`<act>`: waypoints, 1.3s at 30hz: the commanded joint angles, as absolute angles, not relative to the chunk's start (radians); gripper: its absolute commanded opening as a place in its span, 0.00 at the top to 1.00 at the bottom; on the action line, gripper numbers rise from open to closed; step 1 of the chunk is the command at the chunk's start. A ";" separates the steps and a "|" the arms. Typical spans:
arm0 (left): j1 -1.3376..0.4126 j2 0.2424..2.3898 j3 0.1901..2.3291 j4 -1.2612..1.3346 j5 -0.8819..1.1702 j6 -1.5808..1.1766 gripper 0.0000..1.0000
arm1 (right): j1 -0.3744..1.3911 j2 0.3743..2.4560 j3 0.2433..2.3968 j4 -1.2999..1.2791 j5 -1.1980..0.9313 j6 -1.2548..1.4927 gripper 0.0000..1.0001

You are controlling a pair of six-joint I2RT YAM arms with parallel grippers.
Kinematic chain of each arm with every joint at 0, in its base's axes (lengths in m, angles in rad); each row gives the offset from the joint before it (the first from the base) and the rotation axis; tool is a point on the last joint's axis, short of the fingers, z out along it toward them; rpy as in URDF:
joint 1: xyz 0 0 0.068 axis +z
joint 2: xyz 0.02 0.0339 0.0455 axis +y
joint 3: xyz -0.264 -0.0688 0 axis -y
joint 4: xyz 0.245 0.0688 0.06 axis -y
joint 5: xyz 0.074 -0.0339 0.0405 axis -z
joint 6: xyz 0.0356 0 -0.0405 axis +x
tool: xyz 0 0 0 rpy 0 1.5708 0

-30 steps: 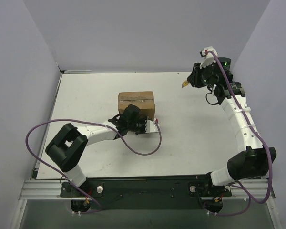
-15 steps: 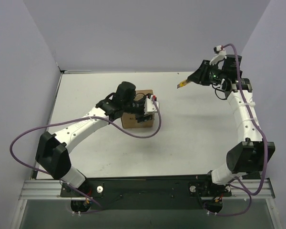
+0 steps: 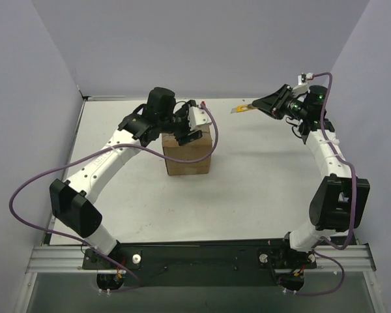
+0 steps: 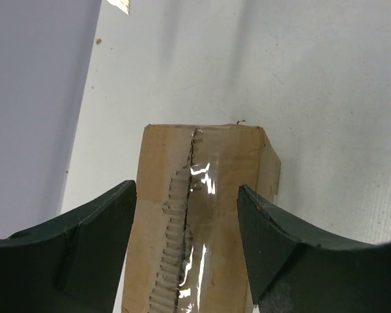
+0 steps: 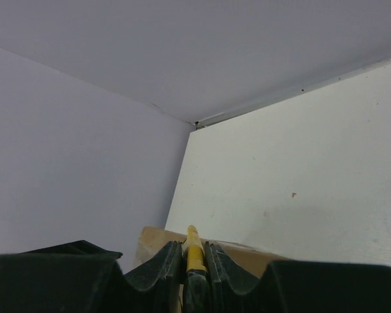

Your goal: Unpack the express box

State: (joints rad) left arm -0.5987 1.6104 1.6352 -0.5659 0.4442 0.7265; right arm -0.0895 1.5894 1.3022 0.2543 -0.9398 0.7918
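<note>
The left arm rises from its base, folds at the elbow well to the left of the express box [image 3: 188, 156], and runs its forearm up and rightward to a wrist bent down over the box's top. The left gripper [image 4: 186, 192] hangs above that top with its fingers [image 4: 78, 248] spread wide, one over each long edge. The seam with its shiny tape [image 4: 199, 179] runs between them.

The box stands upright on the white table [image 3: 260, 182], in its rear half. There is bare surface in front of the box and to its right, and less toward the left wall [image 3: 26, 98].

Far right of the box, the right arm stretches tall. The right gripper [image 3: 264, 104] is pressed tight on a yellow utility knife [image 3: 242, 108] that points toward the box.
</note>
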 commanded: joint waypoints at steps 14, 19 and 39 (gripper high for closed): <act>-0.555 1.637 1.594 -0.591 0.492 0.630 0.27 | 0.034 1.626 1.229 0.410 -1.035 0.947 1.00; -0.554 1.643 1.595 -0.586 0.492 0.632 0.27 | 0.051 1.644 1.247 0.345 -1.034 0.905 1.00; -0.571 1.658 1.605 -0.568 0.491 0.607 0.27 | 0.075 1.660 1.239 0.391 -1.003 0.945 1.00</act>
State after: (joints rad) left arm -0.5636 1.6554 1.5944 -0.5987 0.4706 0.6209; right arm 0.0631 1.6627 1.2198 0.3370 -0.9993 0.9344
